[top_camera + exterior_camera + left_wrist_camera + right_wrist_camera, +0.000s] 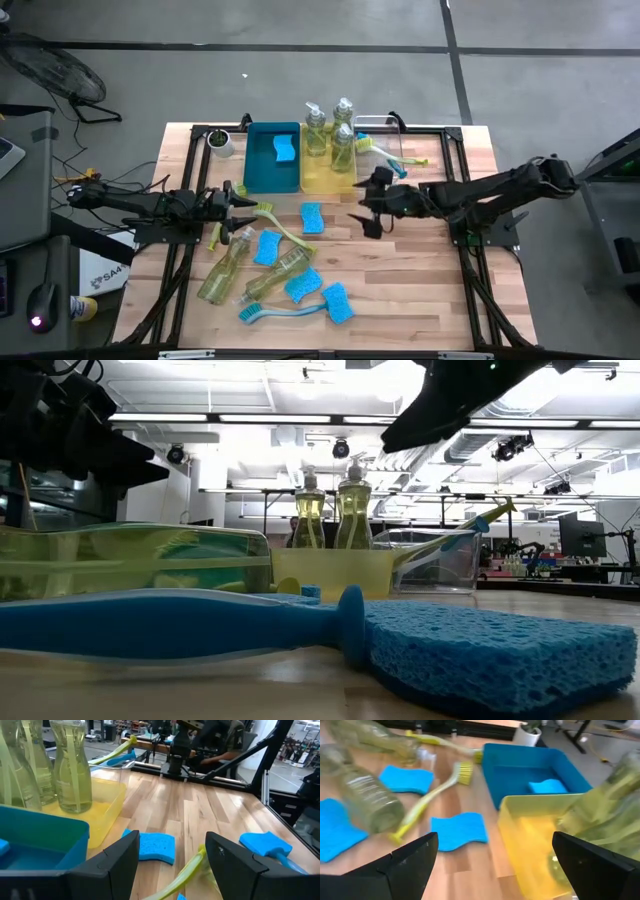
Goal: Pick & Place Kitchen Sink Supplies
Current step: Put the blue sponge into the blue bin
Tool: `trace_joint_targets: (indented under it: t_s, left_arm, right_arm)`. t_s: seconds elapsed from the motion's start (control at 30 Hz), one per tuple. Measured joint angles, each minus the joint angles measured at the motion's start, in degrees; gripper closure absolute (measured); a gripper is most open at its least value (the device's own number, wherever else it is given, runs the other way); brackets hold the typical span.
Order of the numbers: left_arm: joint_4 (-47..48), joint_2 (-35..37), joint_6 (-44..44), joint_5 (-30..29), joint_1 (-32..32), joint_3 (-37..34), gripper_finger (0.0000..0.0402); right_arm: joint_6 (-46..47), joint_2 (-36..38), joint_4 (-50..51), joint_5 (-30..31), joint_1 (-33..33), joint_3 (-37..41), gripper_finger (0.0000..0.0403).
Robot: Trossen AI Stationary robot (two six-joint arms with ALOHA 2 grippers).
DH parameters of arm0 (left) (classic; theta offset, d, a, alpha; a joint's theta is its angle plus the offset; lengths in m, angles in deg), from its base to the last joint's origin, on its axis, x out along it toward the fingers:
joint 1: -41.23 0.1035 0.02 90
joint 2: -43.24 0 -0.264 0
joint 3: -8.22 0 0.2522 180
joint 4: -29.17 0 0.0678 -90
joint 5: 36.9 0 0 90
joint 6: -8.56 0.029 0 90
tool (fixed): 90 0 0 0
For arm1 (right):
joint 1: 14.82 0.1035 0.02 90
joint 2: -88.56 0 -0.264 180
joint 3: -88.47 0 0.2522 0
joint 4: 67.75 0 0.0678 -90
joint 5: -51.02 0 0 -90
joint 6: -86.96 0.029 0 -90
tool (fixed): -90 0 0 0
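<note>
Three upright soap bottles [342,145] stand in a yellow bin [312,183]. One blue sponge [285,150] lies in a blue bin [258,165], and brushes [385,155] lean in a clear bin [392,128]. On the table lie two soap bottles [225,265] [280,272], several blue sponges [312,218], two yellow-green brushes [283,228] and a blue brush [280,310]. My left gripper [243,200] is open and level at the table's left; a yellow-green brush's handle [182,875] shows below its fingers. My right gripper [368,203] hangs open above the table, beside the yellow bin's near right corner.
A small white cup [219,141] stands at the far left, beside the blue bin. In the low view the blue brush [170,625] and a sponge [500,650] lie close to the near edge. Bare wood shows on the table's near right part.
</note>
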Motion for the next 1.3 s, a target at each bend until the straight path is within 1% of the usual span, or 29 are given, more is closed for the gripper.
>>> trace_joint_targets:
  t_s: [0.1, 0.17, 0.27, 0.4, 0.47, 0.6, 0.73, 0.9, 1.1, 1.3]
  left_arm:
    - [-0.1, -0.02, 0.1, 0.0, 0.0, 0.0, 0.0179]
    - [-0.09, -0.01, 0.13, 0.0, 0.0, 0.0, 0.0179]
    - [-0.12, -0.01, 0.13, 0.0, 0.0, 0.0, 0.0179]
    - [-0.12, 0.0, 0.13, 0.0, 0.0, 0.0, 0.0179]
    - [-0.12, -0.01, 0.13, 0.0, 0.0, 0.0, 0.0179]
    - [-0.09, -0.02, 0.13, 0.0, 0.0, 0.0, 0.0179]
    - [0.16, 0.0, 0.11, 0.0, 0.0, 0.0, 0.0179]
    - [0.2, 0.0, 0.02, -0.23, 0.0, 0.0, 0.0179]
    - [0.14, 0.0, -0.26, -0.46, 0.0, 0.0, 0.0179]
    - [0.04, -0.01, -0.53, -0.5, 0.0, 0.0, 0.0179]
  right_arm:
    - [1.37, -0.87, 0.1, 0.17, 1.75, 0.0, 0.0018]
    - [1.58, -2.94, -0.96, 0.21, 2.27, 0.0, 0.0017]
    - [0.6, -8.21, -4.56, -0.37, 2.87, 0.0, 0.0018]
    - [-4.43, -16.87, -12.67, 0.08, 3.5, 0.0, 0.0018]
    - [-6.61, -20.95, -16.85, -0.73, 3.52, 0.0, 0.0018]
    - [-10.49, -26.86, -22.41, -1.18, 3.49, 0.02, 0.002]
    - [-13.26, -30.03, -26.94, -2.34, 3.3, 0.04, 0.0026]
    - [-17.41, -32.8, -29.95, -2.33, 3.3, 0.04, 0.0029]
    - [-21.89, -35.84, -35.75, -0.32, 3.16, 0.02, 0.0029]
    - [-22.5, -38.7, -38.79, -1.69, 1.67, 0.02, 0.003]
